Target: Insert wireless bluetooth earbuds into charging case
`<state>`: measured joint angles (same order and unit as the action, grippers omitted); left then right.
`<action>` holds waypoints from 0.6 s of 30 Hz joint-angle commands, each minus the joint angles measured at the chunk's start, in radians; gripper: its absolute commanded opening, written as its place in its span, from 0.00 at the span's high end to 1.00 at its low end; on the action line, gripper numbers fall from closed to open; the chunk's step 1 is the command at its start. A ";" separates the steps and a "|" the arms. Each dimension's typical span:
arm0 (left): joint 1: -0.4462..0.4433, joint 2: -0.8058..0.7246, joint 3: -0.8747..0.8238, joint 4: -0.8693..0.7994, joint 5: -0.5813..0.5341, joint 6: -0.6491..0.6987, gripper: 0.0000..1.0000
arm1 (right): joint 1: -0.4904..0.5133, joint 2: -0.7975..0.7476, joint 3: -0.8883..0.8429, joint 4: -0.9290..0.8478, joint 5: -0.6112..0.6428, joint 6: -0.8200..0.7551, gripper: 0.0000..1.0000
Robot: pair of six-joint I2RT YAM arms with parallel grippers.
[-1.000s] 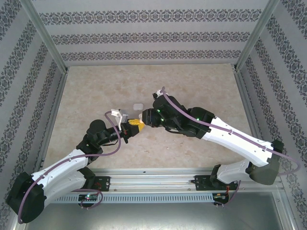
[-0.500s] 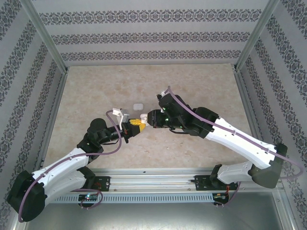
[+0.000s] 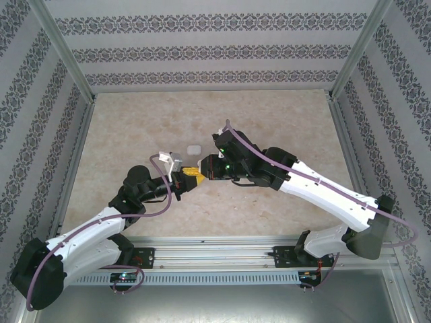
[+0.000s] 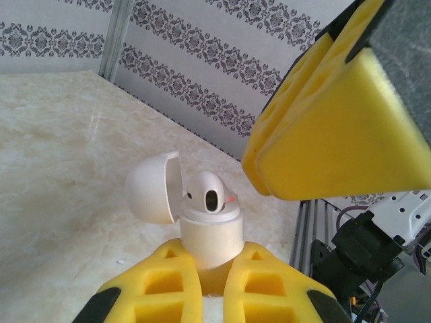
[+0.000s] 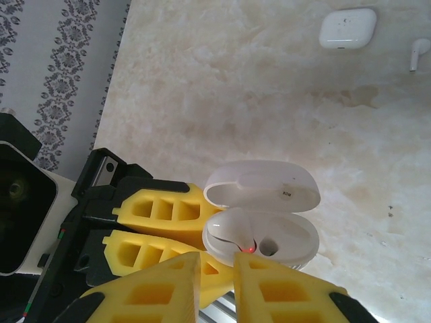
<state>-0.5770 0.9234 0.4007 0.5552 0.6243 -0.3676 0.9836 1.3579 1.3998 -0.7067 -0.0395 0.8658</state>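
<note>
A white charging case (image 4: 210, 232) with its lid (image 4: 153, 187) swung open is pinched low down in my left gripper (image 4: 209, 254), well above the table. One white earbud (image 4: 209, 192) sits in the case (image 5: 286, 235) with its head poking out, beside a small red light. An empty socket shows next to that earbud (image 5: 232, 229). My right gripper (image 5: 217, 259) hovers just over the case's rim, its yellow fingers (image 4: 316, 128) drawn together with nothing between them. Another loose earbud (image 5: 417, 52) lies on the table farther off. In the top view both grippers (image 3: 192, 176) (image 3: 204, 166) meet mid-table.
A second, closed white case (image 5: 347, 28) lies on the marble tabletop beyond the grippers, also in the top view (image 3: 194, 149). Patterned walls and metal frame posts (image 3: 67, 60) enclose the table. The rail (image 3: 222, 252) runs along the near edge.
My right gripper's jaws have narrowed. It drew back to the right, then came in again to the case. The left gripper has held still with the case.
</note>
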 commanded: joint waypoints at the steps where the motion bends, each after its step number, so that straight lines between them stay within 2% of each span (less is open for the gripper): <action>1: -0.009 -0.005 0.032 0.051 0.017 0.003 1.00 | -0.008 0.005 0.029 -0.008 -0.006 -0.005 0.79; 6: -0.009 -0.006 0.029 0.048 0.013 0.007 1.00 | -0.034 -0.031 0.028 -0.036 0.022 -0.017 0.78; 9: -0.009 -0.031 0.030 -0.016 -0.002 0.021 1.00 | -0.076 -0.039 0.031 -0.071 0.016 -0.029 0.76; 14: -0.008 -0.135 -0.003 -0.210 -0.114 0.051 1.00 | -0.161 0.014 0.051 -0.144 -0.018 -0.079 0.72; 18: -0.006 -0.209 -0.050 -0.284 -0.183 0.047 1.00 | -0.222 0.109 0.067 -0.153 -0.041 -0.137 0.67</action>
<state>-0.5770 0.7483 0.3809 0.3645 0.5091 -0.3428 0.7883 1.4044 1.4441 -0.8162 -0.0574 0.7895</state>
